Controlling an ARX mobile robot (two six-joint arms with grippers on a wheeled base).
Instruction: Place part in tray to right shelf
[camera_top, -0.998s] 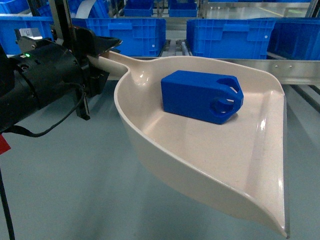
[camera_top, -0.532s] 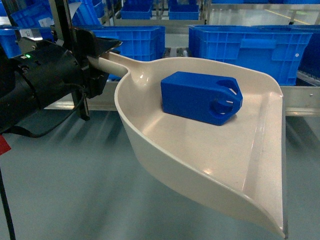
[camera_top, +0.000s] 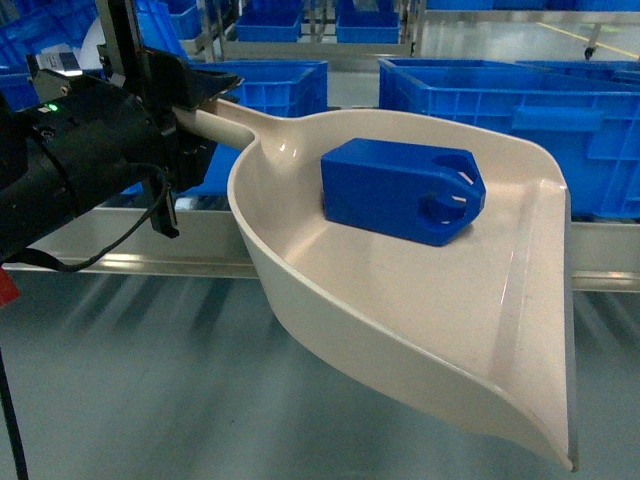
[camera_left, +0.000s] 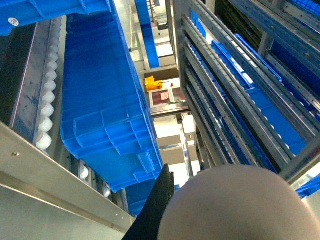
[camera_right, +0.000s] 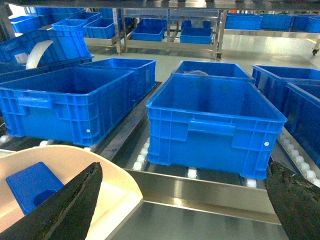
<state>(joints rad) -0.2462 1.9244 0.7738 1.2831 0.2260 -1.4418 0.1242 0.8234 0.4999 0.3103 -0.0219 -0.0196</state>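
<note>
Part (camera_top: 402, 190) lying in tray (camera_top: 400, 320), frame centre; left gripper (camera_top: 190, 115) clenched on tray handle, upper left; right gripper (camera_right: 185, 210) spread apart.

Part (camera_top: 400, 190) bright blue; tray (camera_top: 400, 330) glossy cream-beige; crates (camera_right: 215, 120) blue; left gripper (camera_top: 185, 120) seemingly black.
</note>
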